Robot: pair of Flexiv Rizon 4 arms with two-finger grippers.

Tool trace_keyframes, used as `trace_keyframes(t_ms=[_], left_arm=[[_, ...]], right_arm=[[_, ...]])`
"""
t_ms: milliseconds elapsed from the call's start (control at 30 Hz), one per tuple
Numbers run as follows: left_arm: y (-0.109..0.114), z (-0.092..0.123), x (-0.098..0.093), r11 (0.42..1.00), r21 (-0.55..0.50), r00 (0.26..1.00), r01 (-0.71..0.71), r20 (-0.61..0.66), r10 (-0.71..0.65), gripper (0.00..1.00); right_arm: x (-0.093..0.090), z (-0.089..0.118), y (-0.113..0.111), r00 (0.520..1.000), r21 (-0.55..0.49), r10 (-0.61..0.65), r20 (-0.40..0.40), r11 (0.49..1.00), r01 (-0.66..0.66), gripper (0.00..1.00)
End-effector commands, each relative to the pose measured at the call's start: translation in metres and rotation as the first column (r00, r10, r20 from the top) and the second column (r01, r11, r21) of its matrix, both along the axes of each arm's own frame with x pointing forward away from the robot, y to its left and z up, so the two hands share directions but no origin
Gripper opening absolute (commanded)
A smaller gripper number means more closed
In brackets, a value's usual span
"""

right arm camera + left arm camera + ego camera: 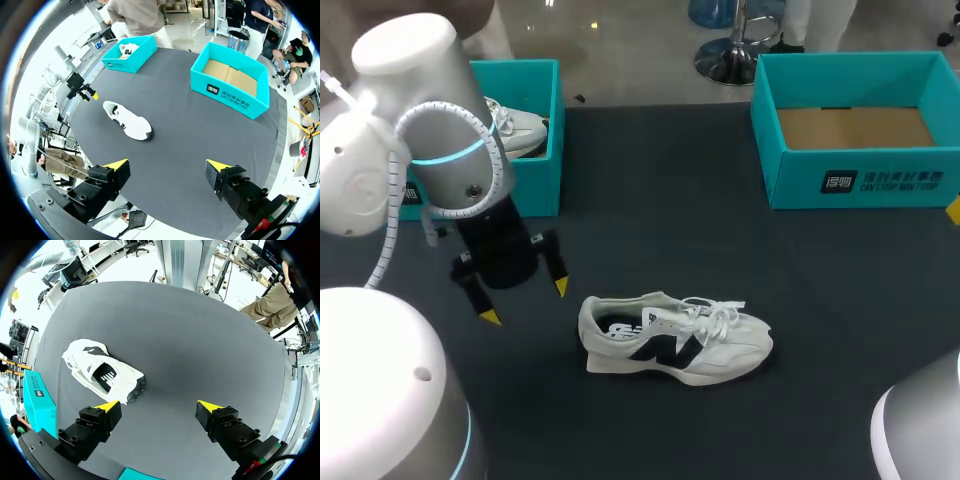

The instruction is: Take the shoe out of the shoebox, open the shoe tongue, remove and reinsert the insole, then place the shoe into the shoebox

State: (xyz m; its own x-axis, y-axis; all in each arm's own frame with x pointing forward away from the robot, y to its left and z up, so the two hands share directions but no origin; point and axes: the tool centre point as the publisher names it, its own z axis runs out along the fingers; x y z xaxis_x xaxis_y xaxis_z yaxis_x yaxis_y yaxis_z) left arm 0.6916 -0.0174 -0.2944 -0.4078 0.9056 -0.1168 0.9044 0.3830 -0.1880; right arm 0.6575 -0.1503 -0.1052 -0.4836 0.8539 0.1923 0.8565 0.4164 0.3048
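Observation:
A white shoe (675, 340) with a dark logo stands upright on the dark table, toe to the right. It also shows in the left wrist view as the shoe (102, 372), ahead of one finger, and far ahead in the right wrist view as the shoe (127, 120). My left gripper (525, 302) hangs open just left of the heel, touching nothing; its own view shows the left gripper (160, 407) with bare table between the fingers. My right gripper (170, 167) stands open high above the table's near right side, holding nothing. The empty teal shoebox (860, 180) sits at the back right.
A second teal shoebox (535, 180) at the back left holds another white shoe (515, 125); my left arm partly covers it. Both boxes show in the right wrist view, the empty box (230, 95) and the second box (127, 62). Bare table lies between them.

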Motion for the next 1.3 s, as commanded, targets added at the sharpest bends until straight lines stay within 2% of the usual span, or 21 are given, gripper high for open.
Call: trace_keyframes(t_ms=[33, 133, 233, 300, 367, 533, 700, 867, 1167, 1233, 1300], left_arm=[[0.01, -0.001, -0.004, 0.994, -0.1, 0.999, -0.046, 0.007, 0.047, 1.0], [0.025, -0.001, -0.01, 0.956, -0.263, 0.992, -0.13, -0.033, 0.126, 1.0], [0.042, -0.004, -0.014, 0.884, -0.416, 0.977, -0.214, -0.103, 0.188, 1.0], [0.052, -0.008, -0.017, 0.826, -0.492, 0.96, -0.277, -0.17, 0.22, 1.0], [0.054, -0.011, -0.017, 0.795, -0.525, 0.95, -0.305, -0.227, 0.215, 1.0], [0.053, -0.022, -0.02, 0.75, -0.554, 0.925, -0.36, -0.314, 0.213, 1.0], [0.044, -0.035, -0.016, 0.725, -0.561, 0.864, -0.401, -0.494, 0.095, 1.0], [0.04, -0.032, -0.018, 0.692, -0.565, 0.806, -0.449, -0.59, 0.04, 1.0], [0.034, -0.028, -0.023, 0.711, -0.5, 0.738, -0.495, -0.673, 0.041, 1.0], [0.03, -0.029, -0.027, 0.748, -0.485, 0.711, -0.453, -0.702, -0.024, 1.0], [0.03, -0.029, -0.027, 0.748, -0.485, 0.711, -0.453, -0.702, -0.024, 1.0]], right_arm=[[0.003, 0.0, 0.0, 1.0, -0.001, 0.001, -0.006, 1.0, -0.001, 1.0], [0.003, 0.0, 0.0, 1.0, -0.001, 0.001, -0.006, 1.0, -0.001, 1.0], [0.003, 0.0, 0.0, 1.0, -0.001, 0.001, -0.006, 1.0, -0.001, 1.0], [0.003, 0.0, 0.0, 1.0, -0.001, 0.001, -0.006, 1.0, -0.001, 1.0], [0.003, 0.0, 0.0, 1.0, -0.001, 0.001, -0.006, 1.0, -0.001, 1.0], [0.003, 0.0, 0.0, 1.0, -0.001, 0.001, -0.006, 1.0, -0.001, 1.0], [0.003, 0.0, 0.0, 1.0, -0.001, 0.001, -0.006, 1.0, -0.001, 1.0], [0.003, 0.0, 0.0, 1.0, -0.001, 0.001, -0.006, 1.0, -0.001, 1.0], [0.003, 0.0, 0.0, 1.0, -0.001, 0.001, -0.006, 1.0, -0.001, 1.0], [0.003, 0.0, 0.0, 1.0, -0.001, 0.001, -0.006, 1.0, -0.001, 1.0], [0.003, 0.0, 0.0, 1.0, -0.001, 0.001, -0.006, 1.0, -0.001, 1.0]])
